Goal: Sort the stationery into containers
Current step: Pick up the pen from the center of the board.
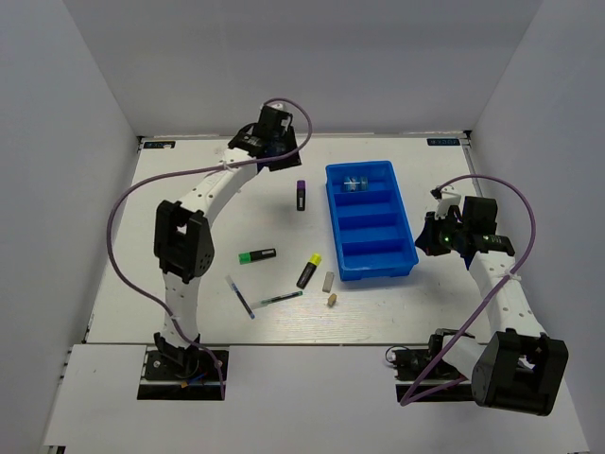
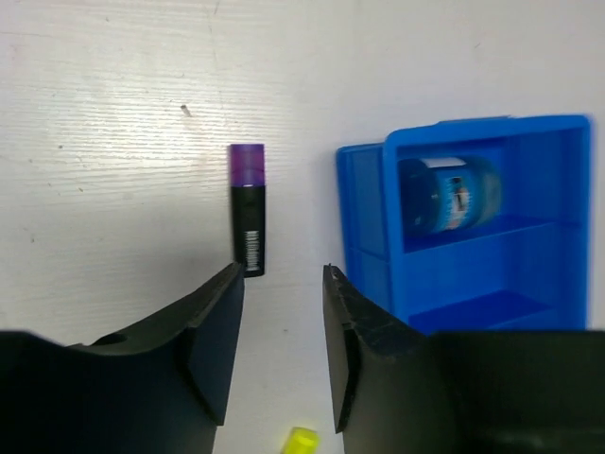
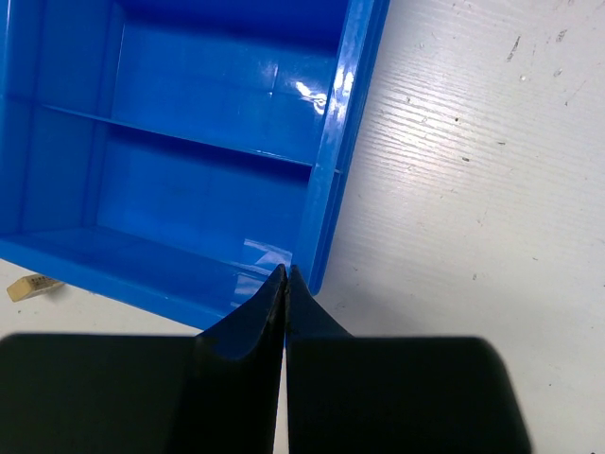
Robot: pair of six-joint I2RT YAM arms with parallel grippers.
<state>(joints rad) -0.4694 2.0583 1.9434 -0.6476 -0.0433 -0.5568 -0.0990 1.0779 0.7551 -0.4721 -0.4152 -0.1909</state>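
The blue tray [image 1: 408,253] has four compartments, and a blue pack [image 1: 355,183] lies in the far one. A purple-ended highlighter [image 1: 301,195] lies left of the tray. Nearer me are a green-ended highlighter [image 1: 256,254], a yellow-ended highlighter [image 1: 309,270], two thin pens [image 1: 241,295] [image 1: 280,300], a grey eraser [image 1: 328,281] and a tan piece [image 1: 332,300]. My left gripper [image 1: 281,151] hangs at the back, open and empty [image 2: 284,274], with the purple highlighter [image 2: 248,210] just beyond its tips and the tray [image 2: 364,218] to its right. My right gripper [image 3: 285,270] is shut and empty above the tray's right rim [image 3: 326,180].
White walls close off the table on the left, back and right. Purple cables loop over both arms. The yellow highlighter's tip [image 2: 301,441] shows between the left fingers, low in the frame. The tan piece [image 3: 28,287] peeks out past the tray's near corner.
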